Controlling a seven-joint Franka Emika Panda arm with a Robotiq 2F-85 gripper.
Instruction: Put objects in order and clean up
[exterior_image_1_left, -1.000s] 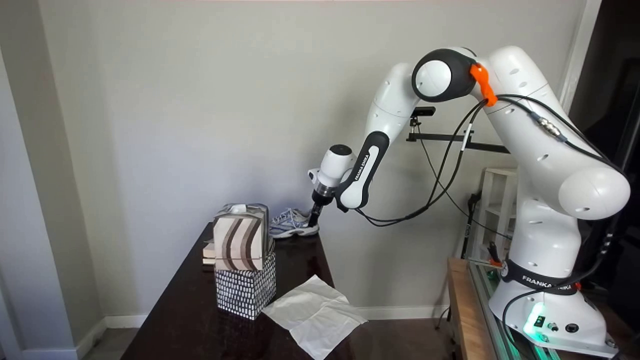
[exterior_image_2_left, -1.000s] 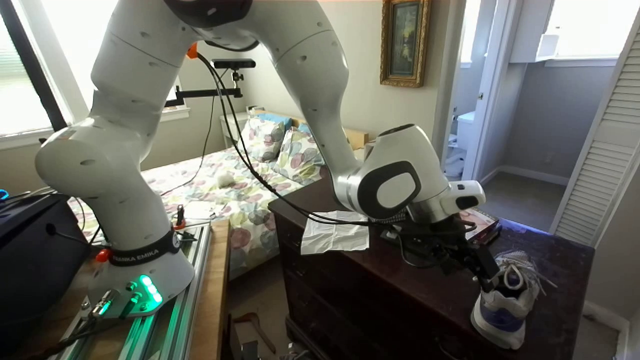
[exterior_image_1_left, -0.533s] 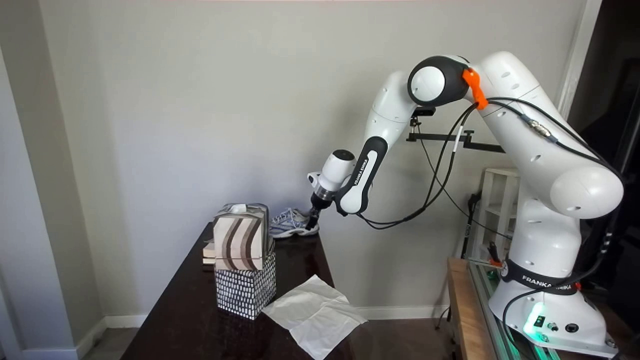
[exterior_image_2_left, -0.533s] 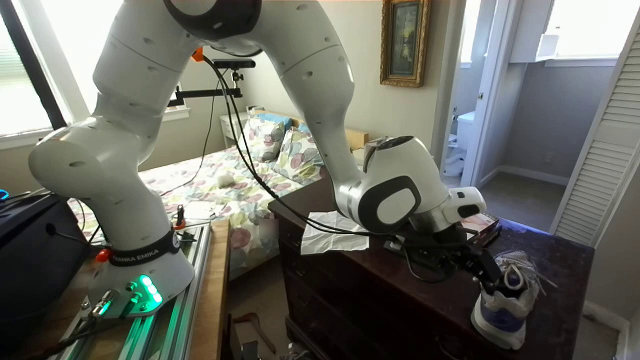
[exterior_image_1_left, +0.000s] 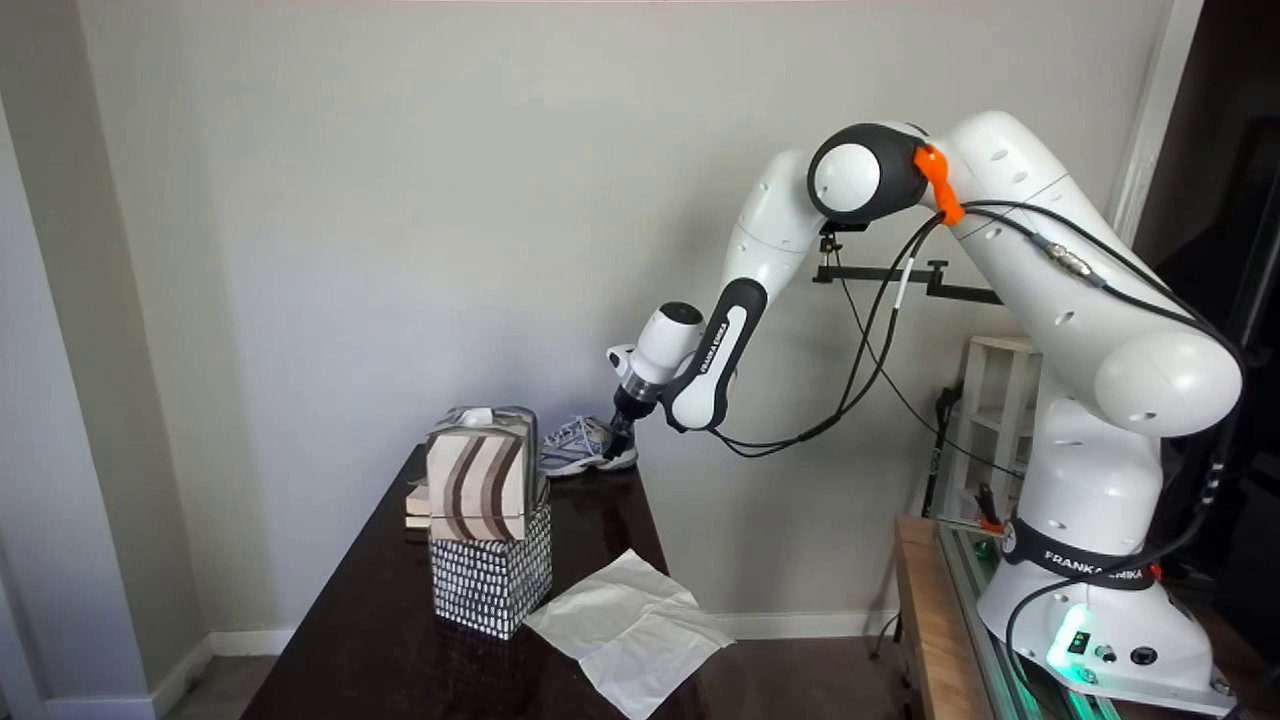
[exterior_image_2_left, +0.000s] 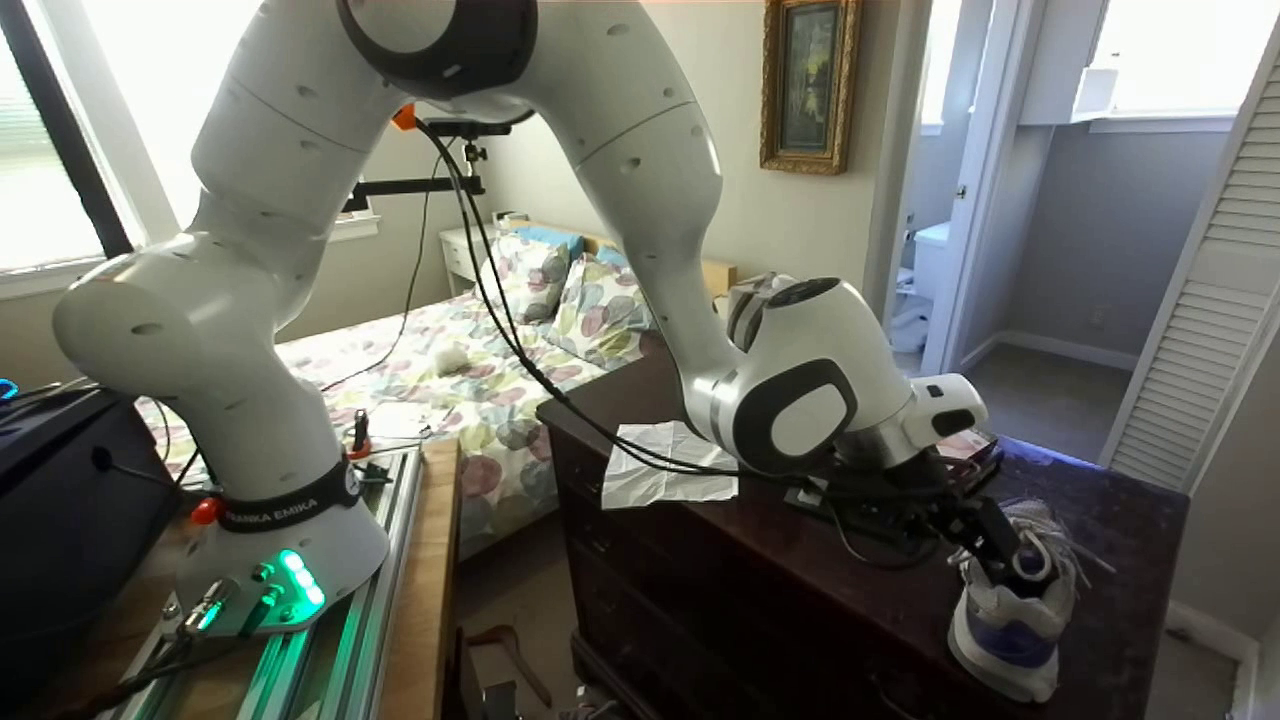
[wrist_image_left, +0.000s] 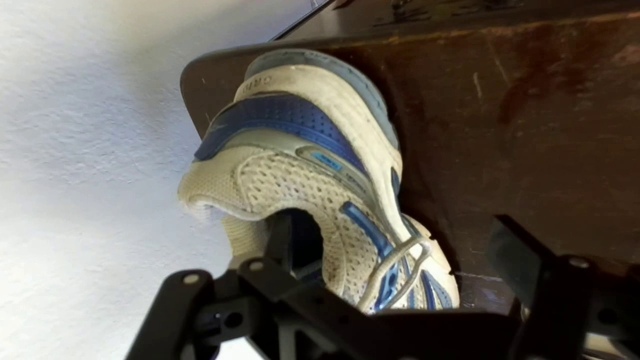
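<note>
A white, grey and blue running shoe (wrist_image_left: 310, 185) stands on the dark dresser top close to a corner, and shows in both exterior views too (exterior_image_1_left: 580, 447) (exterior_image_2_left: 1010, 630). Above it my gripper (wrist_image_left: 392, 232) is open, its jaws wide apart. One finger reaches down at the shoe's dark ankle opening; the other hangs past the shoe's side, over bare wood. Contact with the shoe cannot be made out. A creased white square sheet (exterior_image_1_left: 632, 632) lies on the dresser and droops over the front edge, also seen from across the room as a white sheet (exterior_image_2_left: 665, 470).
A black-and-white patterned box (exterior_image_1_left: 490, 580) stands on the dresser with a brown-striped bundle (exterior_image_1_left: 478, 485) on top. Behind it are some stacked books (exterior_image_1_left: 417, 507). The dresser edge (exterior_image_2_left: 780, 590) runs beneath the arm. A wall (exterior_image_1_left: 350, 250) rises beyond the shoe.
The arm has sunk at the elbow and the gripper has moved further over the shoe, toward its opening. The shoe's heel has shifted very slightly. The sheet and box have stayed put.
</note>
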